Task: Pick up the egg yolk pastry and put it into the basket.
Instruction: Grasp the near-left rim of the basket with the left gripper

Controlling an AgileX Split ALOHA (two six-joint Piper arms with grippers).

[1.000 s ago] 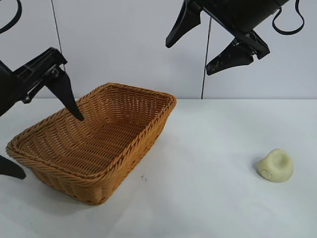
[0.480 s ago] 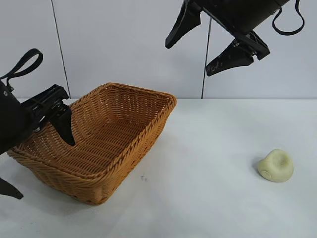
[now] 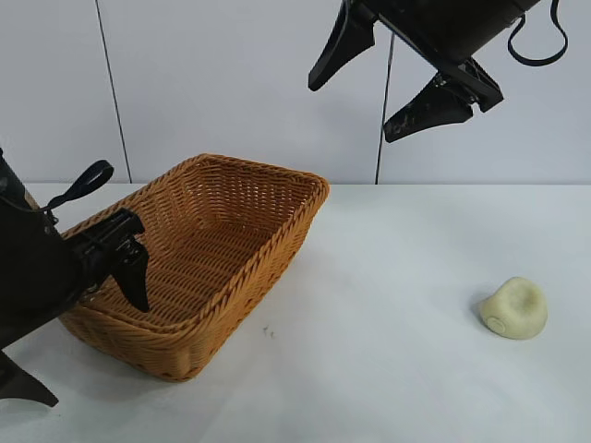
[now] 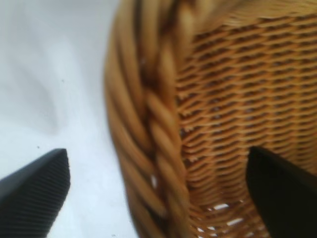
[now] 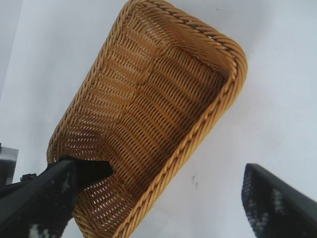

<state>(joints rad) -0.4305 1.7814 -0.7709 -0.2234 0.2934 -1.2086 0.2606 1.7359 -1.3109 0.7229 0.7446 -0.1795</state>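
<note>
While no brand, label or legible writing appears on any item, the small pale yellow-cream dome-shaped egg yolk pastry point(image 3: 513, 308) with a dimpled top lies on the white surface point(image 3: 388, 369) at the exterior view's right side, well apart from both claws. The right claw point(image 3: 406, 83) hangs high above the surface, up and to the left of the pastry, with its two black fingers spread wide and nothing between them. The left claw point(image 3: 78, 341) sits low at the left end of the large rectangular orange-brown woven wicker basket point(image 3: 199, 254); its fingers are spread, straddling the braided rim point(image 4: 153, 129), with one finger point(image 3: 132, 268) inside the basket and the other finger point(image 3: 23, 389) outside, down near the surface. In the left wrist view the rim passes between the two ribbed fingertips without either visibly touching it. The basket stands on the left half of the surface, flared sides up, and its woven floor point(image 5: 158, 114) holds no contents in the right wrist view; only the left claw's finger reaches into it. The pastry is outside the basket, well apart from its near right corner.
</note>
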